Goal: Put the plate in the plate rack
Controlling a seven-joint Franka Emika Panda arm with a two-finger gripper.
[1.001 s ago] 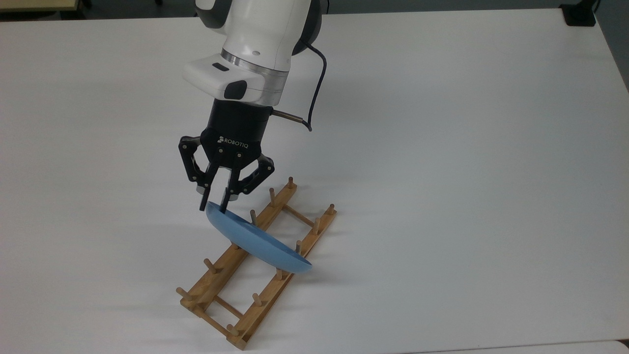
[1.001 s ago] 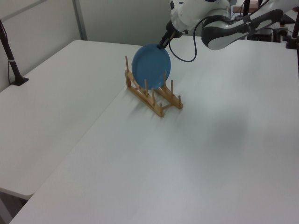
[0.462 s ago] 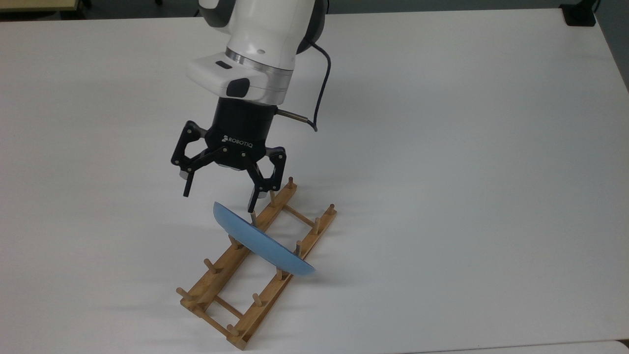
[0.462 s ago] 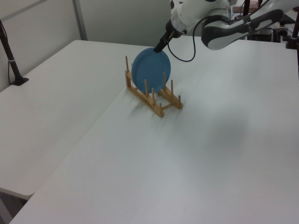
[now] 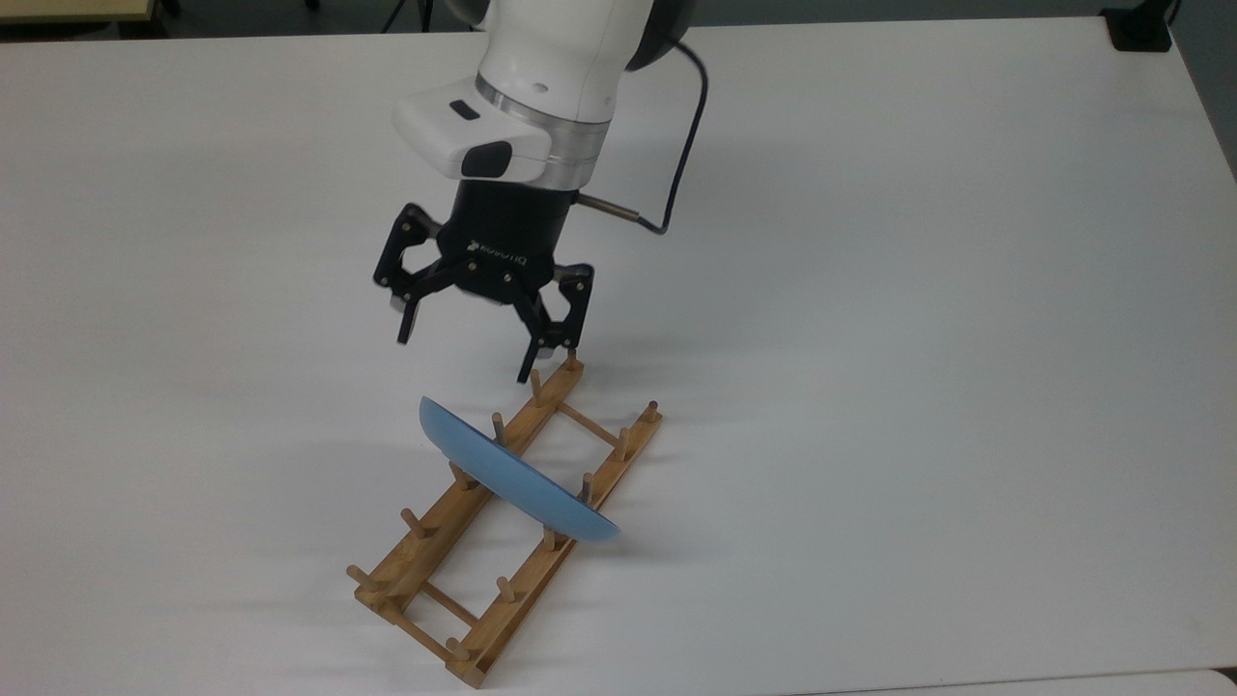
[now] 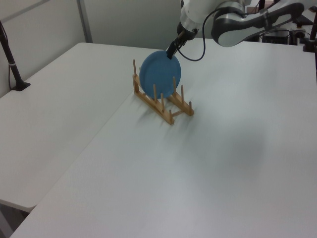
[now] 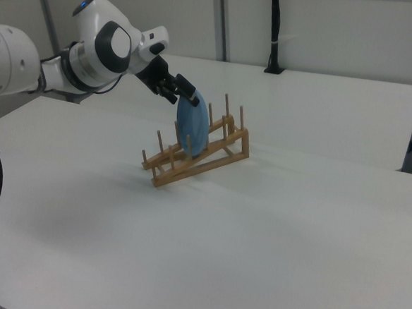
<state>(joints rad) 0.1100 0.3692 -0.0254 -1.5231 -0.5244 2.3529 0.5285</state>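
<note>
The blue plate (image 5: pixel 512 478) stands on edge in the wooden plate rack (image 5: pixel 532 585), between pegs near the rack's middle and leaning slightly. In the left view the plate (image 6: pixel 160 73) shows its round face above the rack (image 6: pixel 161 108). My gripper (image 5: pixel 465 353) hangs open above the plate's upper rim, apart from it, with nothing between its fingers. In the right view the gripper (image 7: pixel 183 91) sits just over the top of the plate (image 7: pixel 192 125), which rests in the rack (image 7: pixel 198 164).
The rack sits on a wide white table (image 5: pixel 918 387). A black mount (image 5: pixel 1140 29) stands at the table's far corner on the top view's right. A black pole (image 6: pixel 12 64) rises at the left view's left. A dark cable (image 5: pixel 681 145) loops off the wrist.
The gripper opened and let go of the plate's rim, then rose and shifted toward the top view's right. The plate settled into the rack and stays there.
</note>
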